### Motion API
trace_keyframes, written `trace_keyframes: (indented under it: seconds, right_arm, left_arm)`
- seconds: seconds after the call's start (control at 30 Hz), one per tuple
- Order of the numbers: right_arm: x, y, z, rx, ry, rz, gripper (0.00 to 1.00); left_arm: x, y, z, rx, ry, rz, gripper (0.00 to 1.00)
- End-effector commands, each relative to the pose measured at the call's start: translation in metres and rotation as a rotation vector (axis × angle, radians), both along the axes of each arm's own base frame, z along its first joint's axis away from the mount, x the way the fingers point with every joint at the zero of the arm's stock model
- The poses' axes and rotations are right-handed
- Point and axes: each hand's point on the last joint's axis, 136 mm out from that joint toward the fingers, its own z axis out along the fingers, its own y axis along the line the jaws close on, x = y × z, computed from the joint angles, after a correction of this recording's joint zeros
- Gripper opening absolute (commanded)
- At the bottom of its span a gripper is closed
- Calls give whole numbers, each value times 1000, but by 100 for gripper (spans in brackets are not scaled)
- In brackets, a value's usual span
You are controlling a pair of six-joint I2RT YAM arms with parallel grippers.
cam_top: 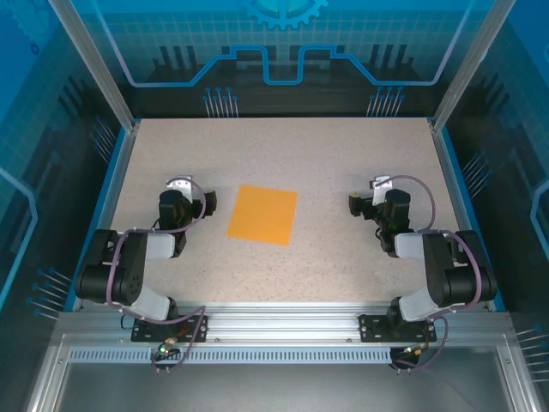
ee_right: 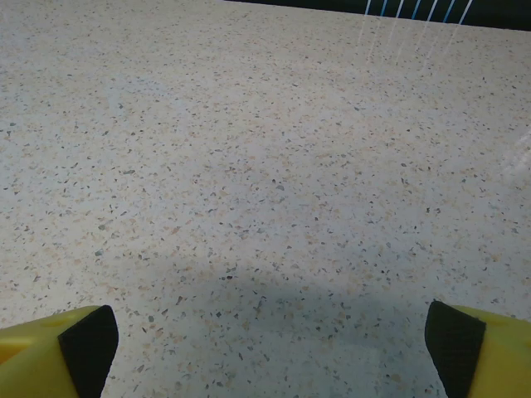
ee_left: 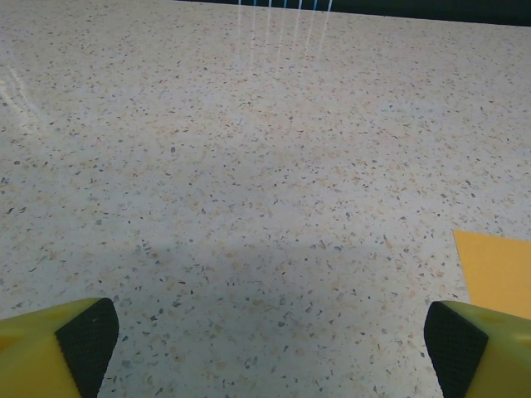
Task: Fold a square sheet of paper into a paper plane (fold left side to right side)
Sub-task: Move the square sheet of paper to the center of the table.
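The square sheet of paper (cam_top: 262,215) lies flat on the speckled beige tabletop (cam_top: 283,154), bright orange, with no crease or fold showing. It sits between the two arms, nearer the left one. My left gripper (cam_top: 187,199) hovers just left of the sheet, open, with nothing between its yellow fingers (ee_left: 58,344). One corner of the sheet (ee_left: 500,264) shows at the right of the left wrist view, beside the right finger. My right gripper (cam_top: 377,200) stands well to the right of the sheet, open (ee_right: 272,348) over bare table.
Blue rails with metal posts (cam_top: 446,129) border the table's left and right sides. Cables loop over both arms (cam_top: 129,266). An aluminium rail (cam_top: 274,322) runs along the near edge under the arm bases.
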Motion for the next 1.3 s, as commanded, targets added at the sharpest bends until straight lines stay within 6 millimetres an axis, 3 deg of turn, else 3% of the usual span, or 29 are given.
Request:
trace_keyframes:
  seconds: [0.0, 0.7, 0.8, 0.93, 1.1, 1.17, 1.27]
  right_arm:
    - [9, 4, 14, 3, -50, 9, 100]
    - [8, 4, 14, 6, -50, 12, 100]
    - [8, 3, 15, 18, -55, 12, 100]
    - [6, -10, 31, 41, -48, -50, 100]
    - [-7, -15, 66, 75, -50, -104, 100]
    - [-15, -7, 81, 123, -27, -108, 100]
    - [-31, 16, 93, 170, 54, -100, 100]
  left_arm:
    - [4, 0, 9, 1, -31, -16, 99]
    - [5, 0, 9, 1, -24, -17, 99]
    - [6, -6, 19, -5, 11, -54, 99]
    - [0, 0, 41, -11, 22, -13, 99]
    - [-17, 3, 71, -143, 33, 75, 99]
    - [-22, 0, 78, -245, 124, 116, 99]
    - [-24, -27, 79, -370, 281, 49, 99]
